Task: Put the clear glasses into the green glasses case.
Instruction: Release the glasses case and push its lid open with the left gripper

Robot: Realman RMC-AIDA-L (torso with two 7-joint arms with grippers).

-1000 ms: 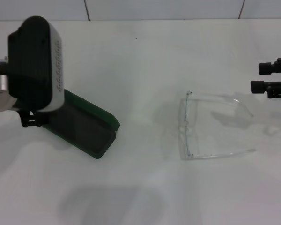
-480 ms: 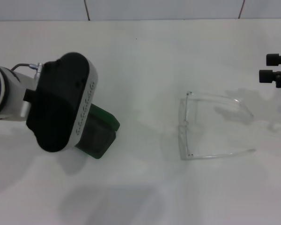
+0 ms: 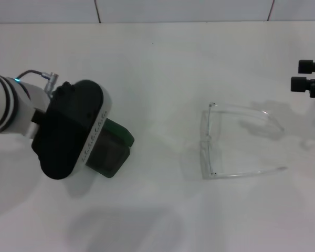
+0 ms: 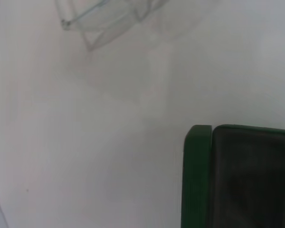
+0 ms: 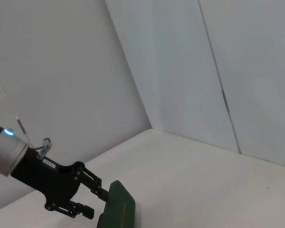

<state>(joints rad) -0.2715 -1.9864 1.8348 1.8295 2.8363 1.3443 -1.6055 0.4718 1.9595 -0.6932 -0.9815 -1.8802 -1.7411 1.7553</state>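
The green glasses case [image 3: 114, 149] lies open on the white table at the left, most of it covered in the head view by my left arm's black wrist housing [image 3: 71, 131]. The left wrist view looks down on its dark lining [image 4: 249, 180] and green lid edge [image 4: 197, 175]. In the right wrist view my left gripper [image 5: 96, 203] stands open at the near end of the case [image 5: 118, 209], with nothing between its fingers. The clear glasses [image 3: 236, 139] rest unfolded right of the centre. My right gripper [image 3: 299, 74] hovers open at the far right edge, apart from the glasses.
The white tabletop [image 3: 163, 68] runs back to a pale tiled wall [image 3: 184, 9]. Bare surface lies between the case and the glasses. Light walls meet in a corner [image 5: 147, 95] in the right wrist view.
My left arm shifted a little and turned over the case, now covering most of it. The right gripper drew back slightly to the right edge. The glasses stayed put.
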